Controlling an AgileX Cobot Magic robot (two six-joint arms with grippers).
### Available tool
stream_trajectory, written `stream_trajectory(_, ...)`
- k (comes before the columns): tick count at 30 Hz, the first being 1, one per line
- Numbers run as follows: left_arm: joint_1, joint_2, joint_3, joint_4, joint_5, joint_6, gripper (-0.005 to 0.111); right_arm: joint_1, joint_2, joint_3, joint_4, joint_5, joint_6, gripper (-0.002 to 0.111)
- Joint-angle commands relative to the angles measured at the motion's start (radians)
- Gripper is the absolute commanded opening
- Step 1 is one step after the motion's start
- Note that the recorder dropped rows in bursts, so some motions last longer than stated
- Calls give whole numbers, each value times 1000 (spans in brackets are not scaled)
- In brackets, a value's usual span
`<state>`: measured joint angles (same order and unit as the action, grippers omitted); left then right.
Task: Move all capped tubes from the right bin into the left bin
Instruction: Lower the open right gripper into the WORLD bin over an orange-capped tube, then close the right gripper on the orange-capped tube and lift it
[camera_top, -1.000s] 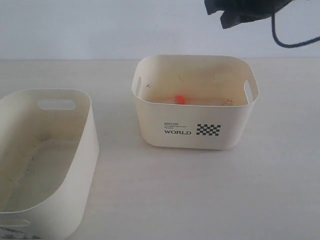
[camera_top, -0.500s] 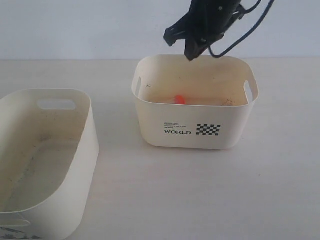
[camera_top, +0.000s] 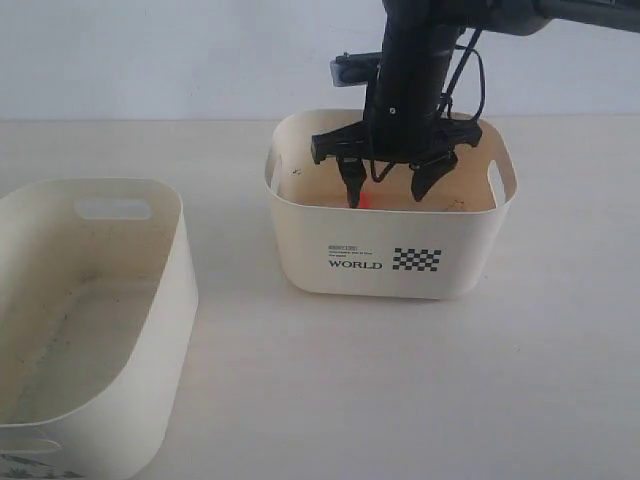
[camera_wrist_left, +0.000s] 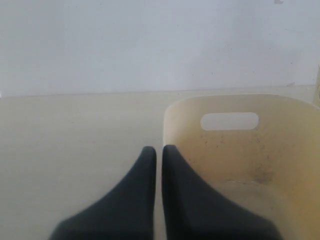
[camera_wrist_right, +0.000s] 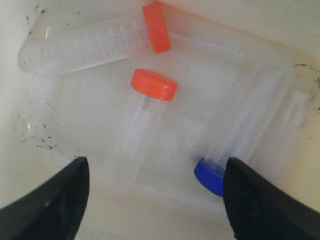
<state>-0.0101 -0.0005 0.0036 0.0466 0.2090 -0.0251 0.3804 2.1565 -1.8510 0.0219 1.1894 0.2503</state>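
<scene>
- Right hand (camera_top: 386, 192) is hanging wide open, empty, inside the right bin (camera_top: 380, 262) over 4 tubes (camera_wrist_right: 85, 47).
- Middle orange-capped tube (camera_wrist_right: 142, 117) is lying right between its fingers (camera_wrist_right: 50, 205), long axis crossing their closing line.
- Left hand (camera_wrist_left: 157, 167) is sitting shut, empty, by the left bin (camera_wrist_left: 280, 150).

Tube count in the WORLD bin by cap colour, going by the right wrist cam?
Orange-capped tubes: 2
Blue-capped tube: 1
Total: 4 tubes visible, one with its cap hidden
</scene>
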Motion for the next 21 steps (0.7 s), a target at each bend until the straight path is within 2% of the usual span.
stream_trajectory(1,0,0,-4,2,0,-10,4,0,39,-5,2,-6,14,70)
stream_trajectory(6,0,0,-4,2,0,-10,4,0,88,-5,53,-8,14,70)
stream_trajectory(21,0,0,-4,2,0,-10,4,0,173,-5,49,-47,29,70)
